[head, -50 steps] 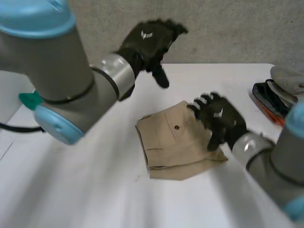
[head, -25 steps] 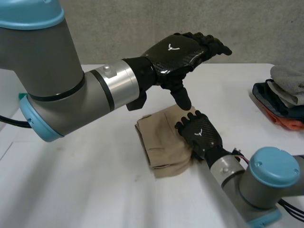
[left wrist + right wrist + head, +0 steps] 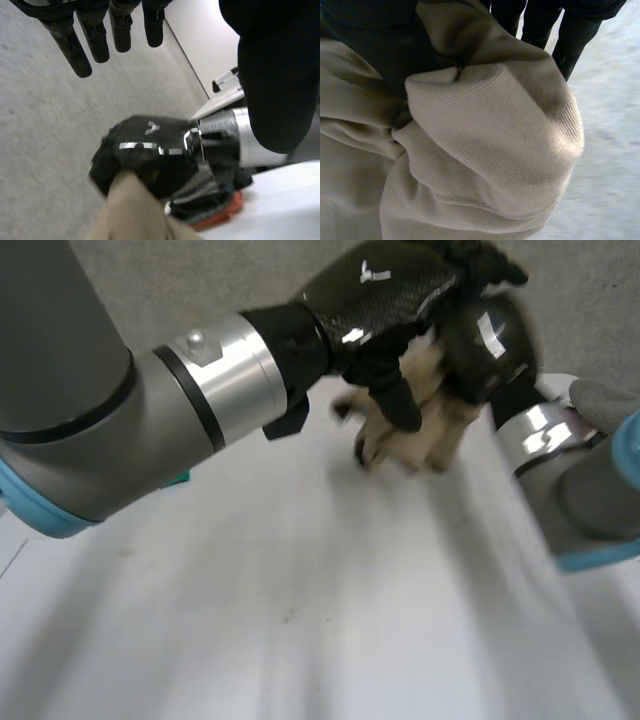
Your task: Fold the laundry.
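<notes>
The right hand (image 3: 490,340) clamps the beige garment (image 3: 485,140) above the desk (image 3: 300,590) (soft, light cloth, likely best gripped along a folded edge), the left hand (image 3: 385,290) spread empty just beside it.

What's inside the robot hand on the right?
A bunched-up tan cloth, gripped by the right robot hand. The left robot hand covers part of the cloth in the head view.

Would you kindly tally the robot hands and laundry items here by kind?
Hands: 2, the left hand and the right hand
Beige garment: 1
Pile of other clothes: 1
Total: 4
</notes>
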